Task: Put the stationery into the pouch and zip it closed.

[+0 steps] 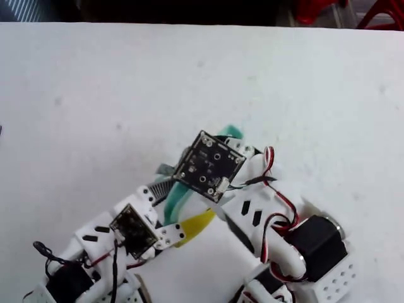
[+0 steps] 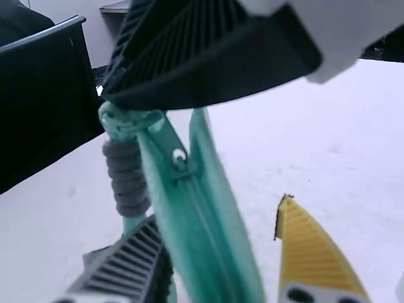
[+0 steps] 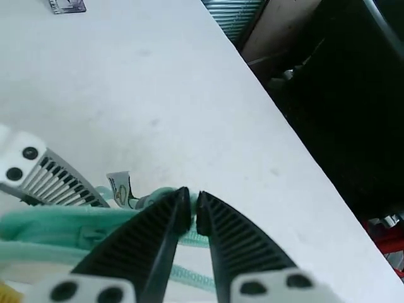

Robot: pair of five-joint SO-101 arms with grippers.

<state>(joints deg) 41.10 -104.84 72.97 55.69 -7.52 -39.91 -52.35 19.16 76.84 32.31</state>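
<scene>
Likely zipping stage: right gripper [image 3: 192, 205] clenched on the pouch [image 3: 53, 226].
Left gripper [image 2: 214, 214] straddles it, released — next, probably brace and pull.

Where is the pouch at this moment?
In the high view the pouch is at the near middle of the table, between the two arms; the left gripper straddles it.

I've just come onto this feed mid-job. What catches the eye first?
The mint-green pouch stands out, low in the middle of the white table, where both arms meet. The black right gripper is pinched shut on one end of it. The left gripper straddles its body, with the grey and yellow fingers apart.
</scene>
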